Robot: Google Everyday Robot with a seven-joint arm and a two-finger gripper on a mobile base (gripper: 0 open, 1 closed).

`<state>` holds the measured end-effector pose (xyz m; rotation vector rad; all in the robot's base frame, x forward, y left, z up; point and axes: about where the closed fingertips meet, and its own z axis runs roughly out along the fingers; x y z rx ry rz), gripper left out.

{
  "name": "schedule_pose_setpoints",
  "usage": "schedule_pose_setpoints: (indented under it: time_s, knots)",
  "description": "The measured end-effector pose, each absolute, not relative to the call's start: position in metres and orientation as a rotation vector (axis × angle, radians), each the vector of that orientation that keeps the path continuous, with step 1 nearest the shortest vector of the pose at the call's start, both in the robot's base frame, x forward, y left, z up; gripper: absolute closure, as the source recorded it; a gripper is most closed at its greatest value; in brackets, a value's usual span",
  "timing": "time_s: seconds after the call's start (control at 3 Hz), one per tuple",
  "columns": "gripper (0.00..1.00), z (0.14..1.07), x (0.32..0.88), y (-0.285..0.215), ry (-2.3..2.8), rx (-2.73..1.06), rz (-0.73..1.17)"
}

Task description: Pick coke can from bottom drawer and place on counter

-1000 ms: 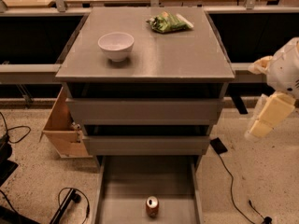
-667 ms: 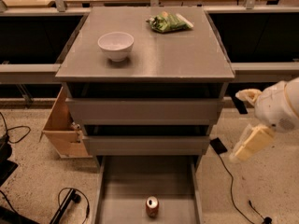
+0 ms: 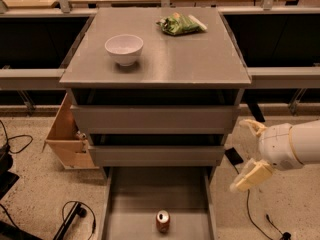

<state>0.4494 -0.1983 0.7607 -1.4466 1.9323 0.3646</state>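
- Grey counter [image 3: 200, 59]: the smooth top slab of the cabinet. It carries a white bowl [image 3: 124, 48] at the left and a green snack bag [image 3: 180, 24] at the rear. The front right area is bare and suits the later placement.
- Bottom drawer [image 3: 145, 194]: pulled fully out towards the camera, floor exposed. The two drawers above it are shut.
- Gripper [image 3: 244, 155]: it hangs in the air to the right of the cabinet, level with the lowest shut drawer front, above the floor and outside the drawer's right wall. The jaws stand apart with nothing between them.
- Coke can [image 3: 163, 221]: upright on the drawer floor near the front middle, well apart from the gripper and untouched.
- Step in hand: the approach. The can is not yet picked.
- Next move, as judged: carry the gripper left over the drawer wall, centre it above the can, then lower it so the jaws stand on either side of the can before closing.
- Change against the frames a second earlier: the gripper now sits lower and further left, closer to the drawer. The can, bowl and bag are where they were.
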Motion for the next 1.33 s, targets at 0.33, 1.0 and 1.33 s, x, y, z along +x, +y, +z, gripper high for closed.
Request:
schedule_pose_setpoints:
  time_s: [0.33, 1.0, 1.33]
  knots:
    - [0.0, 0.759, 0.45, -0.197, 1.933, -1.448, 0.368]
    - [0.0, 0.627, 0.471, -0.167, 1.878, -1.275, 0.616]
    - [0.0, 0.553, 0.476, -0.145, 1.795, -1.215, 0.699]
